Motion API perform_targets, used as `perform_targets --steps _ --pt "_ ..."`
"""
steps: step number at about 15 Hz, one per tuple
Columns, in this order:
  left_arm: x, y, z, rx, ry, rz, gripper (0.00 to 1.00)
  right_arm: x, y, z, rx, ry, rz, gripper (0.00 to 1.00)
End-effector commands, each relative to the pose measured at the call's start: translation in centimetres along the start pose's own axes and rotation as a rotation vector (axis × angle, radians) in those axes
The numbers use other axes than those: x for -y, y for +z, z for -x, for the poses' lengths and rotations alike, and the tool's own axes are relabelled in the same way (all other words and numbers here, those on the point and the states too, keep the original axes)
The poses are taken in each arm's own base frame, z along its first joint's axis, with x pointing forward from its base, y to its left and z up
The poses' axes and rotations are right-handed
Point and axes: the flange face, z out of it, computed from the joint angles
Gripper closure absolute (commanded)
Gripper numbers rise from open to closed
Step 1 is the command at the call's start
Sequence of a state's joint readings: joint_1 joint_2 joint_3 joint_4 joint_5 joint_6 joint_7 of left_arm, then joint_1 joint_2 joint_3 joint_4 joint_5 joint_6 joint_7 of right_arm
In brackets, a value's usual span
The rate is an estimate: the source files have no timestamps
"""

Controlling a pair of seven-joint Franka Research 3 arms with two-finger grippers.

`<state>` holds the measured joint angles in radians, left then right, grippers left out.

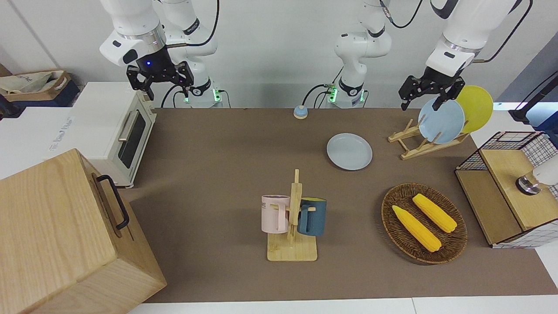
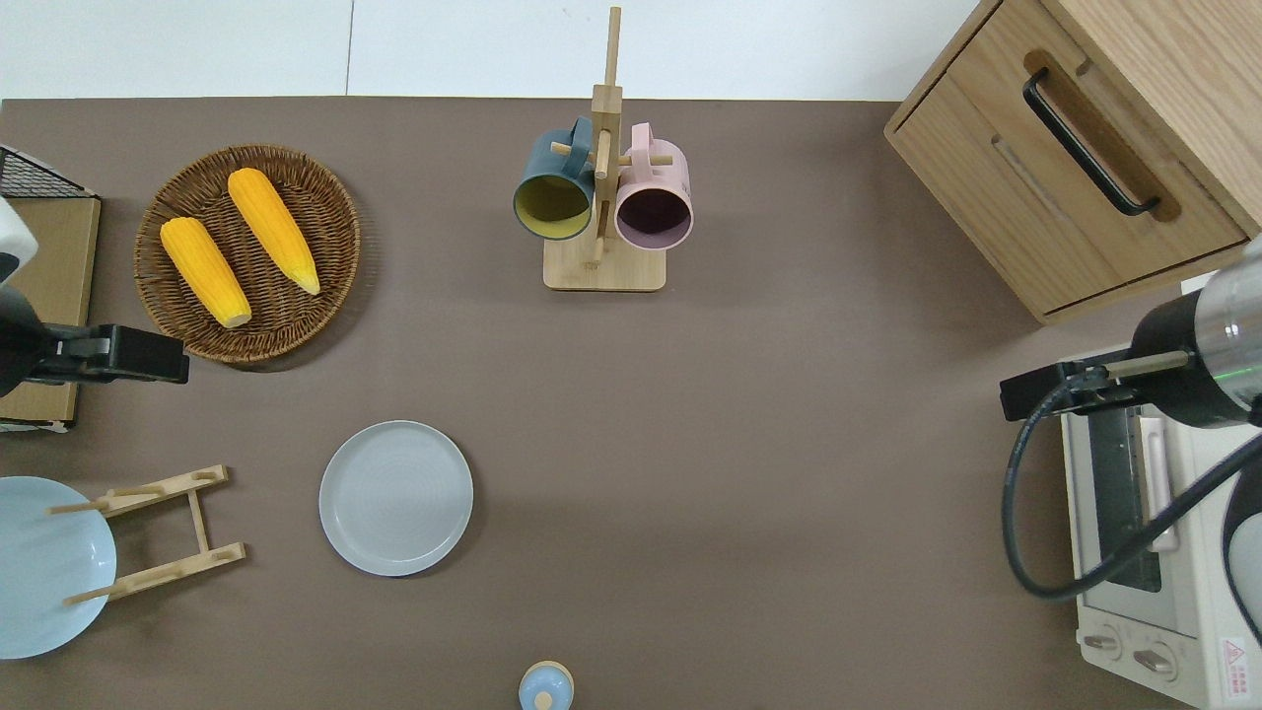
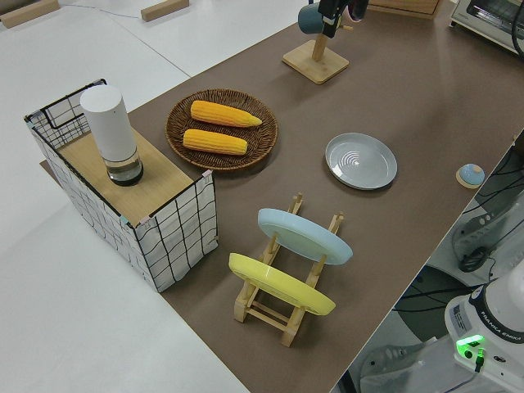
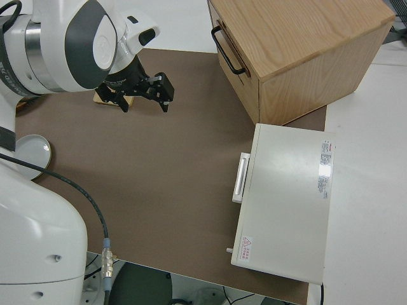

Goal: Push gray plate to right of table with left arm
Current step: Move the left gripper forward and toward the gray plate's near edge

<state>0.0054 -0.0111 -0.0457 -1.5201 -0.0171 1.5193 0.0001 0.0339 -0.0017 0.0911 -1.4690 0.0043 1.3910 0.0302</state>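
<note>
So there are three plates total. The gray plate [image 2: 395, 498] lies flat on the table [image 2: 749, 444], sitting by itself toward the left arm's end and nearer to the robots than the basket [image 2: 246, 253]. Nothing's touching it. The other two plates, one sky-blue plate [image 1: 441, 121] and one yellow plate [image 1: 476, 107], stand tilted in the wooden plate rack [image 1: 414, 141], which is beside the gray one, closer to the left arm's end.

The left gripper [image 1: 426, 94] hangs in the air high above the table, well clear of the sky-blue plate, with its fingers spread apart and nothing between them. The right arm is parked, and its gripper [image 1: 160, 81] is spread wide too, empty.

Rest of the count: two corn cobs [image 2: 237, 245] side by side in the one wicker basket, two mugs on the mug stand [image 2: 603, 222], a dark blue mug [image 2: 554, 192] and a pink mug [image 2: 655, 202]. One little blue bell [image 2: 545, 686] sits at the table edge nearest the robots. One wooden cabinet [image 2: 1085, 138] and one white toaster oven [image 4: 286, 203] sit at the right arm's end, and one wire crate [image 3: 131, 201] with a white cylinder [image 3: 110, 131] on it at the left arm's end.
</note>
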Motion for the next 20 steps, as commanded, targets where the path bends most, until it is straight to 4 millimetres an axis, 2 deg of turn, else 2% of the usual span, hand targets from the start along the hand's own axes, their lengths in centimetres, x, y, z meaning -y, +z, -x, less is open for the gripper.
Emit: perform_targets --steps 1,8,10,15,17,20 --pt "0.1 -0.8 0.6 -0.001 -0.003 -0.014 0.01 -0.2 -0.3 0.4 0.004 0.003 -0.007 0.017" --pt "0.5 0.4 1.6 0.045 -0.012 -0.006 0.01 -0.2 -0.3 0.4 0.005 0.003 -0.007 0.017" --pt "0.6 1.5 2.2 0.05 -0.014 -0.003 0.01 -0.2 -0.3 0.4 0.005 0.001 -0.007 0.017" --pt "0.4 6.3 4.3 0.018 -0.014 0.027 0.01 -0.2 -0.3 0.4 0.005 0.003 -0.007 0.017" --pt "-0.1 8.8 5.5 0.001 -0.006 0.025 0.01 -0.2 -0.3 0.4 0.004 0.001 -0.007 0.017" --pt "0.4 12.8 7.6 -0.01 0.004 0.022 0.01 -0.2 -0.3 0.4 0.005 0.003 -0.007 0.017"
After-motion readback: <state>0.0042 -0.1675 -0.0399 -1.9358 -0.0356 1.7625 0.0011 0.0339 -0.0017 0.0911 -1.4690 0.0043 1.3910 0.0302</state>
